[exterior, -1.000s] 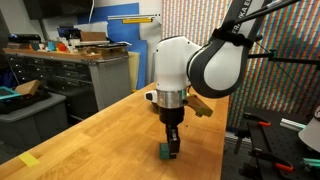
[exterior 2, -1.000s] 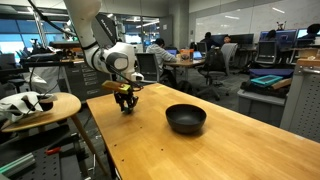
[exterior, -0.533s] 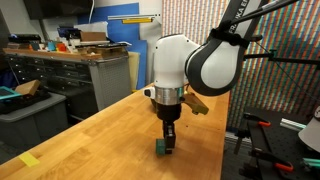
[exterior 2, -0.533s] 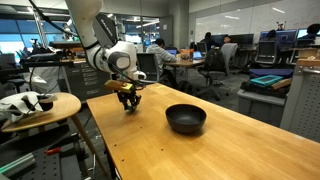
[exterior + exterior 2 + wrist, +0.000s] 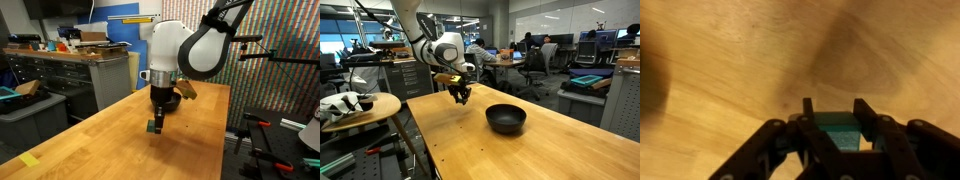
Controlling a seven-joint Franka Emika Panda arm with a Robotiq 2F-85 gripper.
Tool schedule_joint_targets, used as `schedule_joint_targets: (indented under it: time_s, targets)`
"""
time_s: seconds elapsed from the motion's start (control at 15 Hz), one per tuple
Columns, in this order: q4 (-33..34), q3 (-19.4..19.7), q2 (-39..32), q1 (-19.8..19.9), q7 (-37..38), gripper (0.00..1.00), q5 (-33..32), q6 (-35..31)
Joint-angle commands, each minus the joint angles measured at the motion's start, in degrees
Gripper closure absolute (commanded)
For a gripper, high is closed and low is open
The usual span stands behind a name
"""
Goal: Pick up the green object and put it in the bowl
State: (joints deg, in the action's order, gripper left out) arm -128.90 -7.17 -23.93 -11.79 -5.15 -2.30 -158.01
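Note:
My gripper (image 5: 156, 124) is shut on the small dark green block (image 5: 153, 127) and holds it in the air above the wooden table. In the wrist view the block (image 5: 837, 130) sits between the two black fingers (image 5: 834, 112), with bare wood below. In an exterior view the gripper (image 5: 463, 98) hangs to the left of the black bowl (image 5: 505, 118), which stands on the table and looks empty. The bowl is partly hidden behind the arm in an exterior view (image 5: 172, 100).
A strip of yellow tape (image 5: 30, 160) lies near a table corner. A round side table with a white object (image 5: 350, 103) stands beside the wooden table (image 5: 490, 150). Workbenches and cabinets (image 5: 60, 70) stand behind.
The gripper has lifted the green block off the table and moved it toward the bowl.

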Motion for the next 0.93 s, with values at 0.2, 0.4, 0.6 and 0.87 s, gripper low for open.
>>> schedule_joint_targets:
  time_s: [0.2,0.4,0.6,0.87]
  targets:
    - [0.04,3.8,5.63,1.94,4.11,0.8,-1.66,0.6]
    - [0.1,5.59,7.09,3.68,5.05,0.8,-1.65,0.43]
    - [0.29,7.75,7.14,5.26,6.65,0.8,-1.98,0.0]
    - [1.12,10.56,5.34,6.92,9.31,0.8,-2.13,-0.62]
